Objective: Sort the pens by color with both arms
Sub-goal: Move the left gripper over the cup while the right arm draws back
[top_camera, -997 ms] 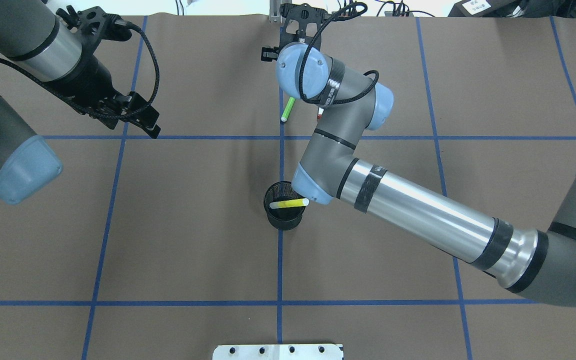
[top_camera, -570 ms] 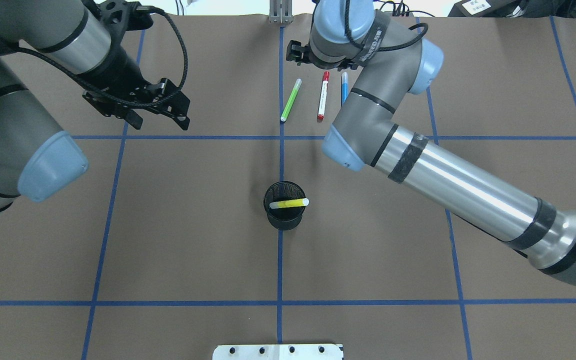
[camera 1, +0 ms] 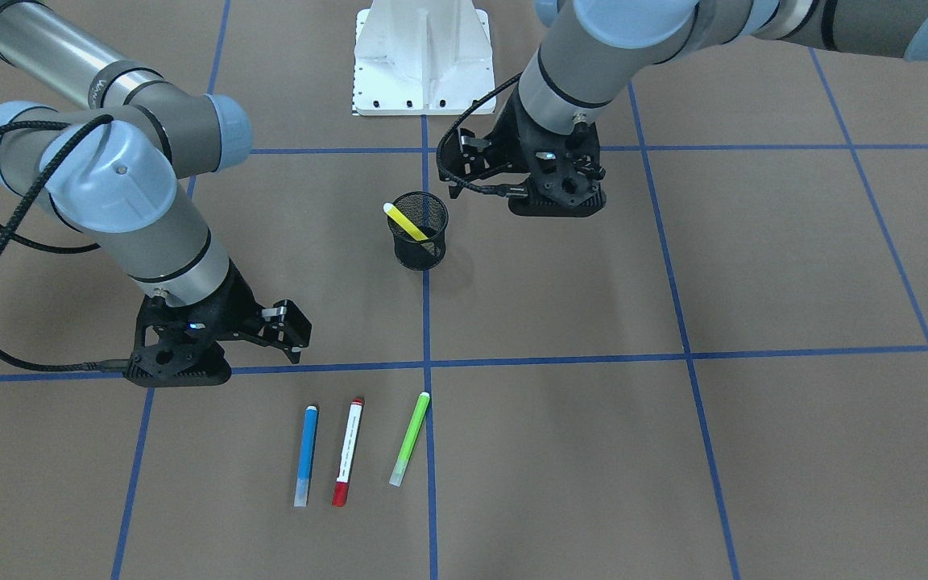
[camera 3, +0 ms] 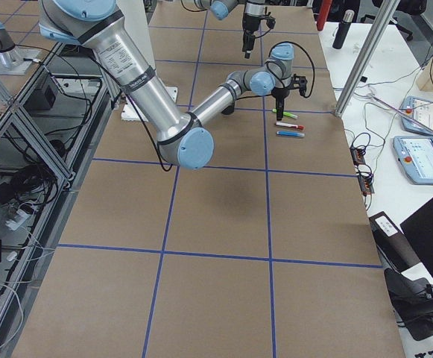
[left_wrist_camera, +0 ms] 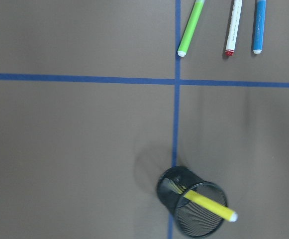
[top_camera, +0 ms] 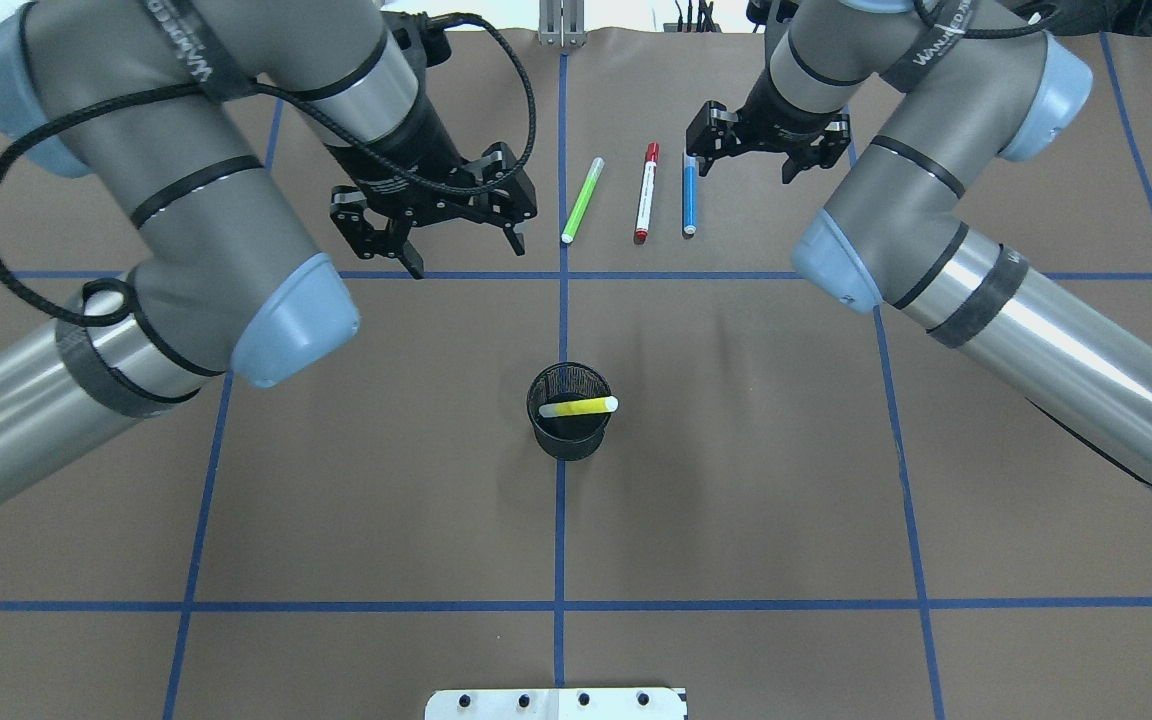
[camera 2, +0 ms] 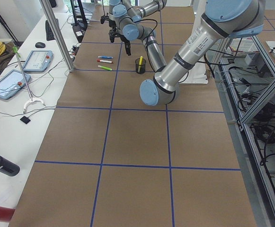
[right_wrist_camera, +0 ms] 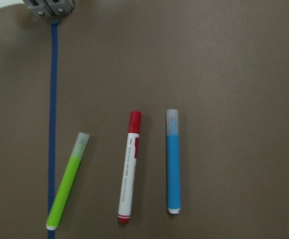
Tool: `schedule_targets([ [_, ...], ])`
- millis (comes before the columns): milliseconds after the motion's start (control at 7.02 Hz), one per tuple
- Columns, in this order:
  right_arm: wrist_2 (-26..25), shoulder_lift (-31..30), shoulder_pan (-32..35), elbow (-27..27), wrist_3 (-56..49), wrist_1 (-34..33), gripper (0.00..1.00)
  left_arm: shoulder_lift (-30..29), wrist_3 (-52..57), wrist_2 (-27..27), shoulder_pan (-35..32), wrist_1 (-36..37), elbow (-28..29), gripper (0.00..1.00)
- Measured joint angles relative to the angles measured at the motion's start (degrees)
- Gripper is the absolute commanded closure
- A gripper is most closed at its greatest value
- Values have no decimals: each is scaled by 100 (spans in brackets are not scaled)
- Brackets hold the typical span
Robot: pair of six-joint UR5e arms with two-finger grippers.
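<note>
Three pens lie side by side on the brown table's far half: light green [top_camera: 583,200], white with red ends [top_camera: 646,192] and blue [top_camera: 689,195]. A yellow pen [top_camera: 578,407] leans inside the black mesh cup [top_camera: 569,430] at the centre. My left gripper [top_camera: 464,250] hangs open and empty, raised, left of the green pen. Open and empty too, my right gripper [top_camera: 741,165] hovers just right of the blue pen's far end. In the right wrist view the green [right_wrist_camera: 67,186], red [right_wrist_camera: 129,174] and blue [right_wrist_camera: 173,169] pens lie below. The cup [left_wrist_camera: 194,209] shows in the left wrist view.
Blue tape lines divide the table into squares. The white base pedestal [camera 1: 422,60] stands at the robot's edge, and a metal bracket [top_camera: 561,22] at the far edge. Side benches hold tablets [camera 2: 37,59] and cables beyond the table's far side.
The right arm swung away to the right, uncovering the three pens, and its gripper now hangs beside the blue one. The left gripper moved right, toward the green pen. No pen moved.
</note>
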Motion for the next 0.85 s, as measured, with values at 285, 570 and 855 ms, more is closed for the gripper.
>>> schedule_targets([
  [285, 352, -365, 139, 787, -602, -797, 1, -575, -538, 60, 294, 46, 743, 1],
  [570, 549, -711, 203, 1321, -967, -1110, 1, -939, -892, 320, 651, 53, 1380, 3],
  [855, 574, -837, 217, 1534, -1028, -1162, 1, -1427, -1090, 469, 901, 121, 2223, 6],
])
